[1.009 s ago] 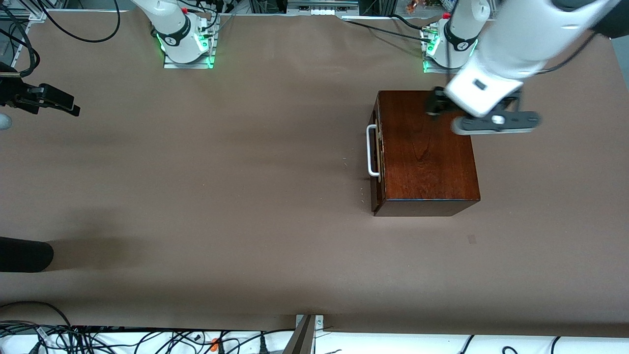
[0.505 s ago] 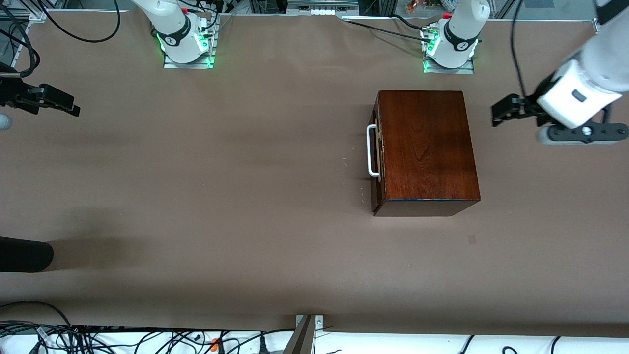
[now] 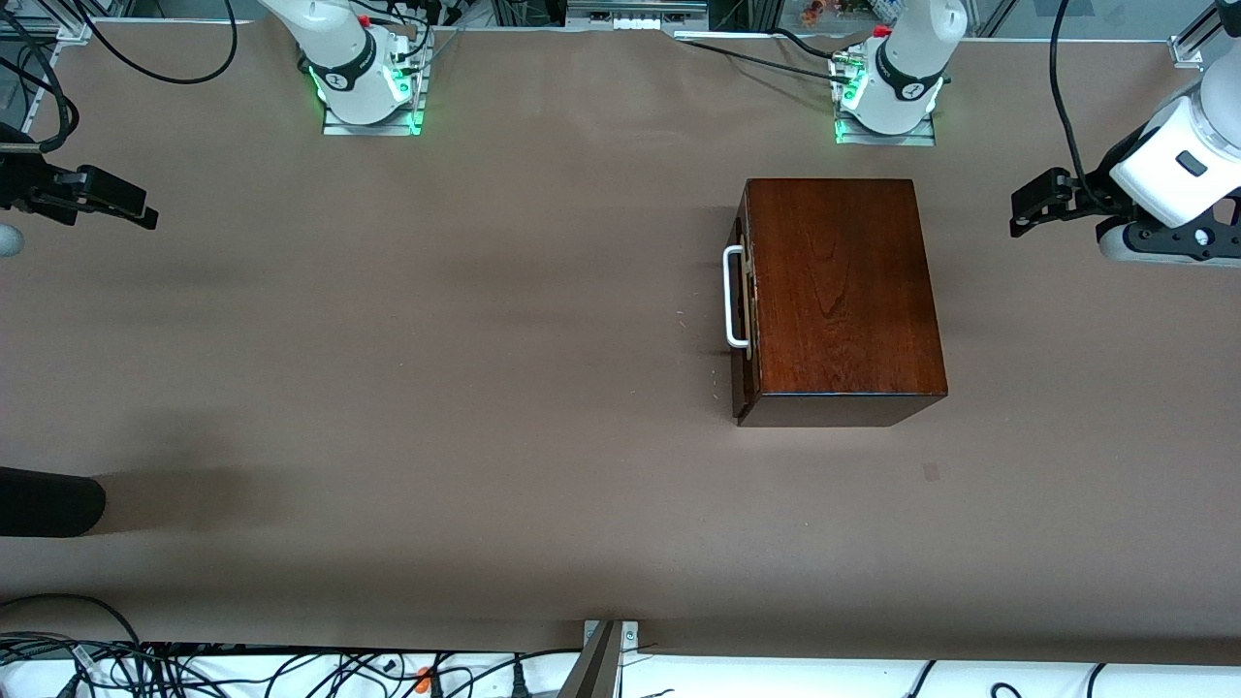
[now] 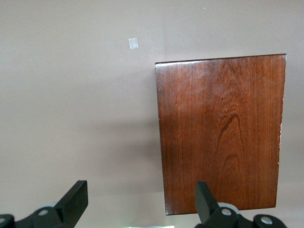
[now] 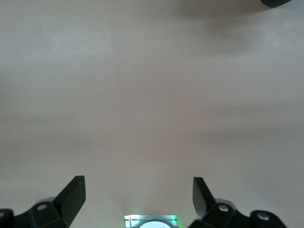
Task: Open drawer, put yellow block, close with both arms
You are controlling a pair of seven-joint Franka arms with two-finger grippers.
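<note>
One wooden box (image 3: 839,291) stands on the table (image 3: 485,388), and it carries one drawer (image 3: 742,320) with one white bar handle (image 3: 732,296) (the drawer front sits flush with the box).

Two arms show, each with one lit base: the left arm's base (image 3: 887,97) and the right arm's base (image 3: 364,87).

Two grippers are counted. The left gripper (image 4: 140,209) has two fingers spread wide, with the box partly between them in its wrist view. The right gripper (image 5: 137,199) also has two fingers spread, with bare table and part of a lit arm base between them.

One small pale mark (image 4: 133,43) lies on the table, outside the left jaws.
</note>
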